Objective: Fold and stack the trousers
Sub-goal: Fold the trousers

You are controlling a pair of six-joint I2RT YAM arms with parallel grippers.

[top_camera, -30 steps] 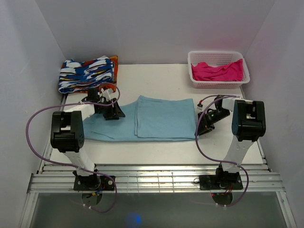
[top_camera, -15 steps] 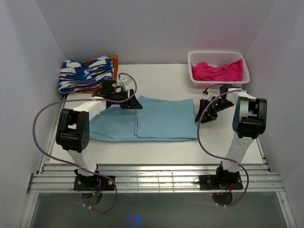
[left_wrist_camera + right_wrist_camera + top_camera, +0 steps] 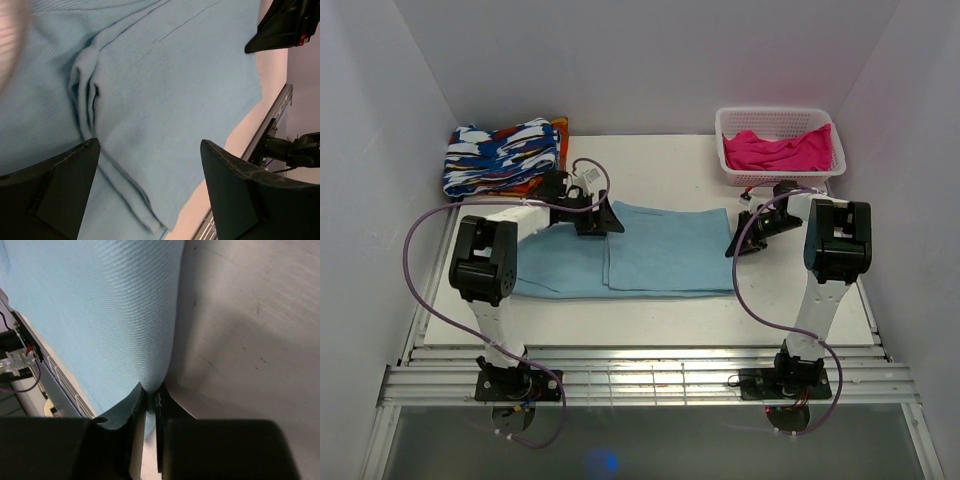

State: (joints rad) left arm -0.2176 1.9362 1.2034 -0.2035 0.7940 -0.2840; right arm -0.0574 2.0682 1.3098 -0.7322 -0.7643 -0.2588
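The teal trousers (image 3: 650,262) lie flat in the middle of the table (image 3: 620,325), folded over so a doubled panel covers their right half and a single layer sticks out toward 9 o'clock. At the cloth's 3 o'clock edge the right gripper (image 3: 736,245) has its fingers pinched together on the hem (the wrist view shows the fabric rising into a small peak between them). At 11 o'clock of the folded panel the left gripper (image 3: 603,218) hangs over the cloth, fingers spread wide with nothing between them, a small pucker of fabric below. Farther back, a folded patterned cloth (image 3: 503,155) sits at 10 o'clock and a white basket (image 3: 779,178) holding a pink garment (image 3: 775,150) at 2 o'clock
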